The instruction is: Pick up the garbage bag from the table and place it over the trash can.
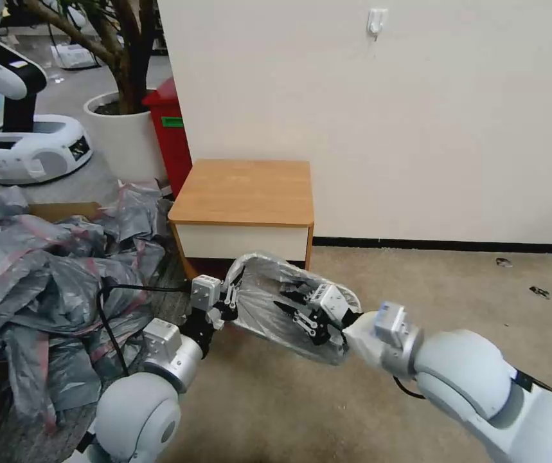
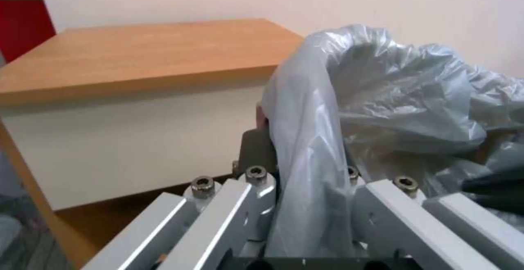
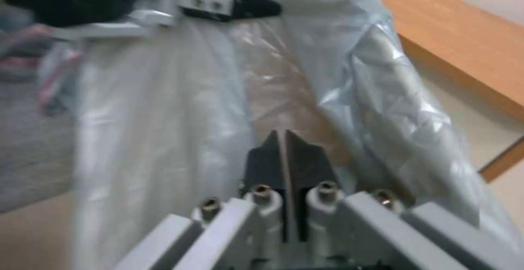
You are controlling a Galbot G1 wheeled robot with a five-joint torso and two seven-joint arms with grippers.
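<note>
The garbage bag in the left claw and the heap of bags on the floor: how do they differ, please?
The garbage bag is one bag, held by the left claw, with the right claw inside it; the heap of bags is many, crumpled. It hangs before the nightstand; the heap lies at the robot's left. Both are thin grey plastic.

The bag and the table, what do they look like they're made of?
The bag: thin, glossy, semi-transparent grey plastic film, judging by its crinkles, sheen and the shapes showing through. Only the left gripper pinches it. The table: matte orange-brown wood-look top, possibly laminate; faint grain shows, with a smooth white front panel.
</note>
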